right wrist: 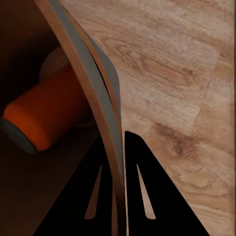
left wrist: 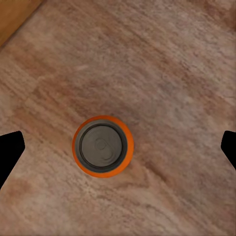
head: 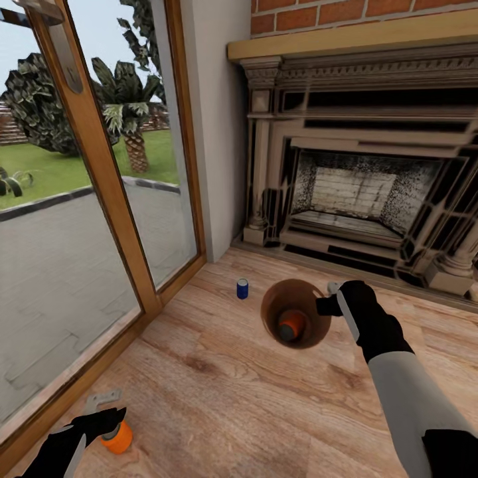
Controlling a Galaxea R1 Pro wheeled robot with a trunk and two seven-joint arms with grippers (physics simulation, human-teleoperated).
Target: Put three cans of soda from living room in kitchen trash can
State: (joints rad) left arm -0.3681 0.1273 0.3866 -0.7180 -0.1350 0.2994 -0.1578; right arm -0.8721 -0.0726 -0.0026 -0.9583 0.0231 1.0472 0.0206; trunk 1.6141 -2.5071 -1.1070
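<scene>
A: Three small cylindrical soda cans. Locations?

B: Blue can [head: 242, 288] upright on the light wood floor [head: 219, 378] near the ornate fireplace [head: 358, 179]. One orange can [head: 291, 326] lying inside the round tapered bucket [head: 273, 299], tan-brown within.

A: Third?

B: Orange can with grey top [left wrist: 103, 146], upright below the spread left gripper [head: 106, 418] fingers.

A: Right gripper [right wrist: 114, 172]?

B: Pinching the bucket's rim.

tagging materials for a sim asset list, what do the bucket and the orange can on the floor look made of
Bucket: probably matte plastic; thin wall, dark grey outside, tan-brown inside, no shine.
Orange can: looks like painted metal; dull grey recessed lid with a tab shape, glossy orange side.
</scene>
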